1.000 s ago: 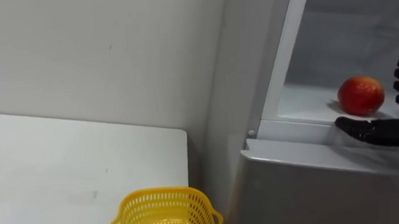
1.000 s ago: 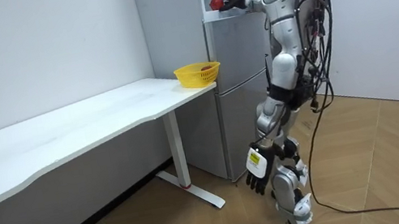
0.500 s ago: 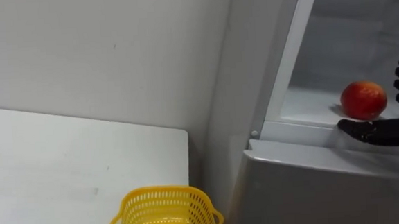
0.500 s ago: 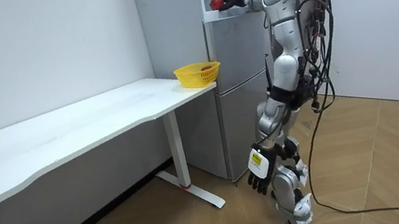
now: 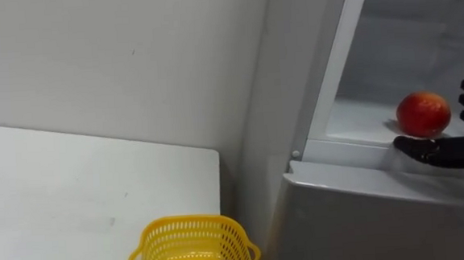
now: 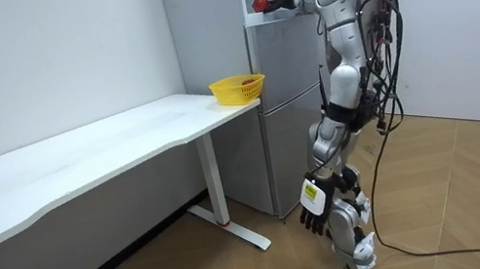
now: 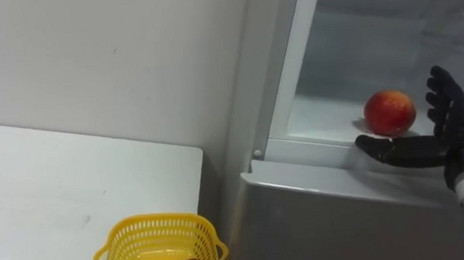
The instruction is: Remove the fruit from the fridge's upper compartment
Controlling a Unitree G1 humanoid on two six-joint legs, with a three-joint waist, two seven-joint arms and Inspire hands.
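1. Barely anything has shifted over the last second: the right robot hand [image 7: 457,136] still waits just beside the apple [image 7: 390,112], which lies on the upper fridge shelf [image 7: 316,121].
2. Its fingers stand spread and straight, the thumb stretched out in front of the fruit, holding nothing.
3. So the grasp is not yet made; closing round the apple looks to be next.
4. The left robot hand [image 6: 313,218] hangs by the leg.

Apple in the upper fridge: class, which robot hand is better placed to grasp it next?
Right. The right robot hand is open beside the apple on the fridge shelf; the left robot hand hangs low, away from the fridge.
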